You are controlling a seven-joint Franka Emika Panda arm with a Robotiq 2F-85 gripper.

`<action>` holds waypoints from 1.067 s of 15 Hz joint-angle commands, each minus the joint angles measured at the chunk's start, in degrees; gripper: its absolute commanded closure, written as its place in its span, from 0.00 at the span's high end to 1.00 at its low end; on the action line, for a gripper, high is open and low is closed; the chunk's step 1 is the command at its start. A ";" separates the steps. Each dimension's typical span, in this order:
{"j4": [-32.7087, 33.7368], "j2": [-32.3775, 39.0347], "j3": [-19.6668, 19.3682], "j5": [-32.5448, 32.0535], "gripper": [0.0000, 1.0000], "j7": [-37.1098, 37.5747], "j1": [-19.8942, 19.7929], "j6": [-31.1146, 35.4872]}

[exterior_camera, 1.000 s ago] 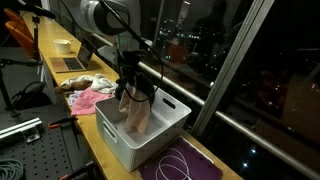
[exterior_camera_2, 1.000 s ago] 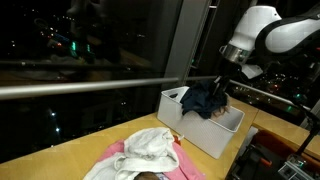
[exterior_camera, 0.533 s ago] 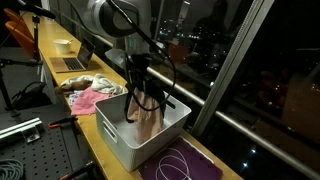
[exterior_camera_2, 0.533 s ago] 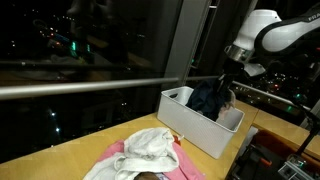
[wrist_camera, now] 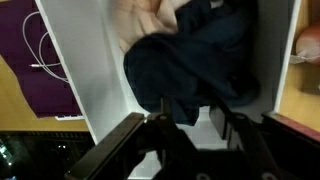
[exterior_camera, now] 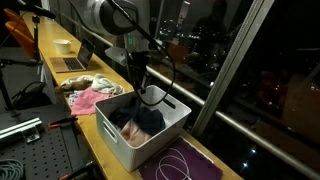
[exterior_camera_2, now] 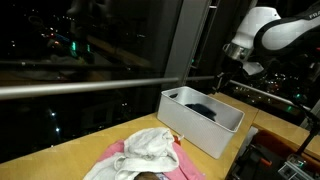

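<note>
**Navy garment lies in the white bin, jaws half open above it**

Navy fabric, a crumpled dark garment (wrist_camera: 195, 65), rests inside the white plastic bin (exterior_camera: 120, 140) and covers much of its floor. In the wrist view a pale peach cloth (wrist_camera: 150, 15) shows beside it, against the bin's far wall. The gripper (exterior_camera: 141, 88) hangs straight over the bin's opening, above its rim, with its jaws about half open and nothing between them. It is clear of the garment.

Around the bin, on the wooden counter (exterior_camera_2: 60, 150):
- A purple mat (exterior_camera: 190, 165) lies just beside one long side, with a white cable (exterior_camera: 172, 160) looped on it.
- A pink cloth (exterior_camera: 88, 100) lies near the opposite long side, with a cream cloth (exterior_camera_2: 148, 145) heaped on it.
- A laptop (exterior_camera: 65, 62) sits well beyond those cloths.

The window glass (exterior_camera: 230, 60) and its slanted frame rise close behind the bin's short end and hem in that edge. The other short end faces the counter's front edge. Open room lies straight up from the bin, where only the arm stands.
</note>
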 commanded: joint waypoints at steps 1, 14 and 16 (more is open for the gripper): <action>1.01 -1.19 0.97 -0.30 0.76 0.52 1.43 -0.48; 8.20 7.94 12.77 -5.64 1.00 21.29 18.74 0.60; 11.63 11.71 12.82 -7.71 1.00 24.23 21.93 0.24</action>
